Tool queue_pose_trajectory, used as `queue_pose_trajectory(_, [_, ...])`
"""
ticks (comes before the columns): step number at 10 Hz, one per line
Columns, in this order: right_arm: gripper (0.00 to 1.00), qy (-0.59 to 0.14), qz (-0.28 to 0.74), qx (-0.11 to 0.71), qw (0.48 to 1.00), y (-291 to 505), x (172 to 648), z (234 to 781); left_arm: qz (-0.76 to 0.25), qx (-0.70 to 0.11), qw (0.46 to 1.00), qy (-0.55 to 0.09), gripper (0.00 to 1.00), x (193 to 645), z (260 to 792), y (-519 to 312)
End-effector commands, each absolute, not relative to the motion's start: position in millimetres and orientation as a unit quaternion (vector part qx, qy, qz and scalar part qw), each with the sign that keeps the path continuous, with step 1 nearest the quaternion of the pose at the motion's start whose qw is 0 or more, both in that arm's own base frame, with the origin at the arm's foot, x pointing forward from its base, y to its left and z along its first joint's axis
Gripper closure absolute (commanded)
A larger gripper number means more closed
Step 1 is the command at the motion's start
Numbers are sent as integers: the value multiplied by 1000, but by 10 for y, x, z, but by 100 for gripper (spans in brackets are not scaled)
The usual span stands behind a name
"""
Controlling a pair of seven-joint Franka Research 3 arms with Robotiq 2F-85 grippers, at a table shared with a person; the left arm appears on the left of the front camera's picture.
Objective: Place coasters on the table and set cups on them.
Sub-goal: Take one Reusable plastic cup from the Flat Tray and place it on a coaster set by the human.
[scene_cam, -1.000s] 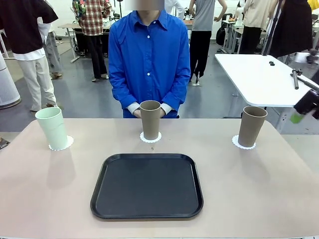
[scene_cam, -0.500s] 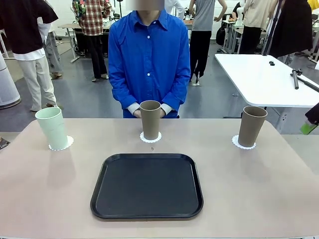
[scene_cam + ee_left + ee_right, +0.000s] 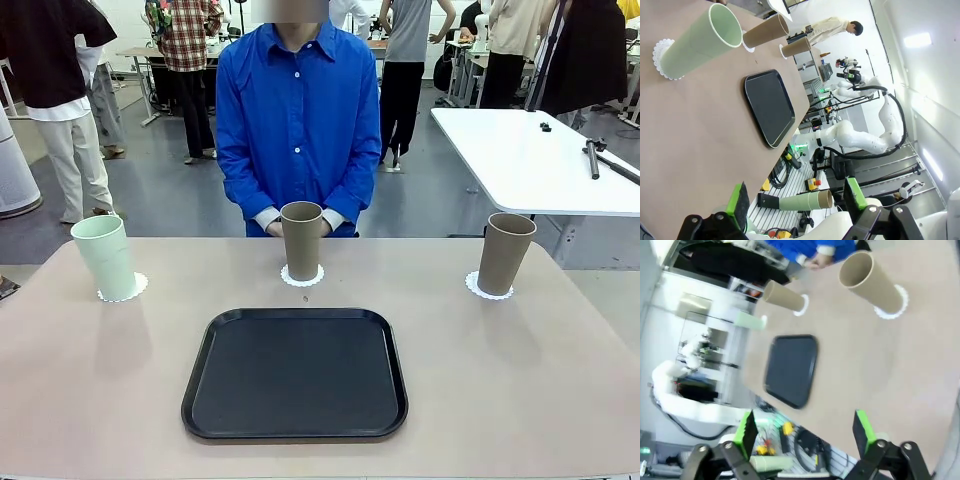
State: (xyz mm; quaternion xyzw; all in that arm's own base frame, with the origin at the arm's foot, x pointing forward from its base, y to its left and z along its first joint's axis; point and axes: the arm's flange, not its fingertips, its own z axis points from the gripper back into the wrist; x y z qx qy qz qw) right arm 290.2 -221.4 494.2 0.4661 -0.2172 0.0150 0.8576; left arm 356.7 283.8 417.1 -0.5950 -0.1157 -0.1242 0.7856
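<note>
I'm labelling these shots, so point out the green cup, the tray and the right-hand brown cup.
green cup [image 3: 105, 257]: front view, middle of its side wall
tray [image 3: 296, 372]: front view, its flat black floor
right brown cup [image 3: 505, 254]: front view, middle of its side wall

3 cups upright on table [image 3: 520, 370], each on a coaster: mint cup [image 3: 104, 257], 2 tan cups [image 3: 301, 240].

Left claw [image 3: 797, 202] and right claw [image 3: 805, 432] both hang off the table, fingers spread wide, holding nothing.
</note>
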Motion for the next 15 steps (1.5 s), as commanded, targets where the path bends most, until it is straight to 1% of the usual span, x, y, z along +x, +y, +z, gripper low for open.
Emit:
queue_pose_trajectory(1, [0, -197, 10, 542, 817, -2601, 3099, 4578, -126, -594, 786, -117, 0, 3554, 4200, 2839])
queue_pose_trajectory(2, [0, -176, 3, 563, 808, -2767, 3066, 4390, -126, -594, 786, -117, 0, 3554, 4200, 2839])
queue_pose_trajectory(3, [0, -151, 8, 567, 810, -2855, 3053, 4236, -126, -594, 786, -117, 0, 3554, 4200, 2839])
queue_pose_trajectory(5, [0, -134, 26, 560, 817, -2835, 3131, 4142, -126, -594, 786, -117, 0, 3554, 4200, 2839])
queue_pose_trajectory(8, [0, -135, 50, 551, 822, -2739, 3195, 4162, -126, -594, 786, -117, 0, 3554, 4200, 2839])
queue_pose_trajectory(9, [0, -121, 26, 560, 819, -2725, 3171, 4073, -126, -594, 786, -117, 0, 3554, 4200, 2839])
queue_pose_trajectory(15, [0, -121, 26, 560, 819, -2725, 3171, 4073, -126, -594, 786, -117, 0, 3554, 4200, 2839])
